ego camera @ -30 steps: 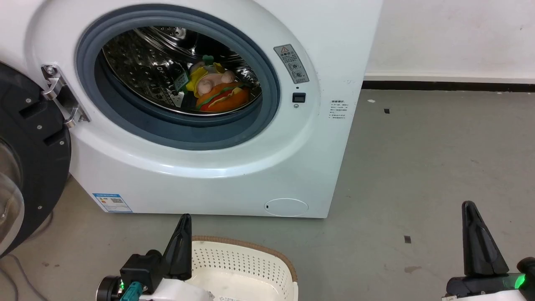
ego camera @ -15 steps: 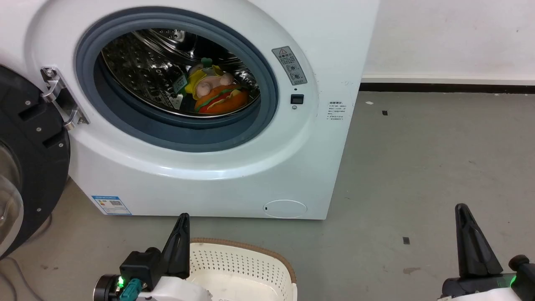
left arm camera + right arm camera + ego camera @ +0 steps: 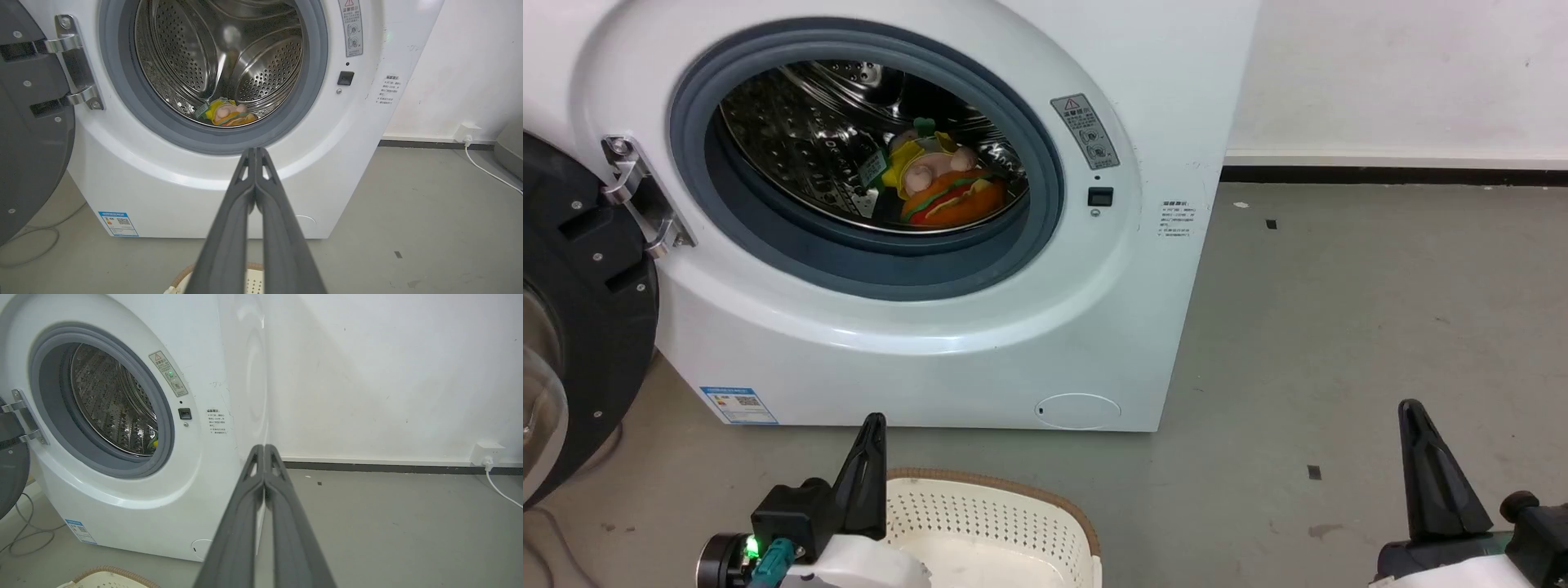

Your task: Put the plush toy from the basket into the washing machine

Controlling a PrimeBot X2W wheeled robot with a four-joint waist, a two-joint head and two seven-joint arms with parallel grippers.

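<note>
Right gripper drifted slightly left. One plush toy in washing machine drum; one basket near. Right and left gripper fingers closed, empty.

Drum shiny perforated steel; seal matt rubber; basket perforated plastic.

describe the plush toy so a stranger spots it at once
Find the big white washing machine with its black door swung open. Look through the grey seal into the steel drum: the plush toy lies at the bottom. It is the only soft, colourful thing there, pink and yellow on an orange burger.
</note>
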